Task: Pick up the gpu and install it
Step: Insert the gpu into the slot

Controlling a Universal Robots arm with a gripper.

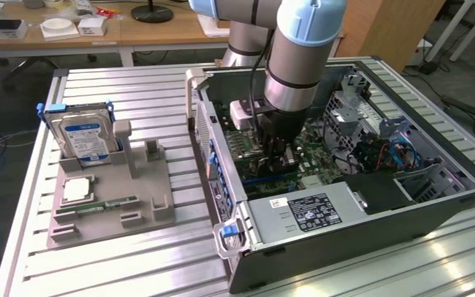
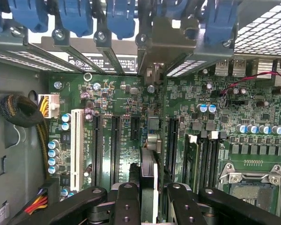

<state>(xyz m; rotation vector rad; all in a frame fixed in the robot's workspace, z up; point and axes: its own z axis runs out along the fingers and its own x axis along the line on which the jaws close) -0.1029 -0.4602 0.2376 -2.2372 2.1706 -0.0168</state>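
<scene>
Tally inside the open computer case (image 1: pixel 435 210): one gpu (image 2: pixel 151 168), one tool (image 2: pixel 152 190). Clamped the gpu between partly closed fingers (image 2: pixel 127 197), edge-on and upright above the green motherboard (image 2: pixel 253 117). Showed as a thin dark strip with a pale edge, silvery bracket (image 2: pixel 154 51) at its far end near the case's rear wall. Counted on the tabletop (image 1: pixel 122 260) one grey fixture (image 1: pixel 106 216), carrying one blue-labelled hard drive (image 1: pixel 85 139), one green memory stick (image 1: pixel 106 204), one square chip (image 1: pixel 77 189).
</scene>
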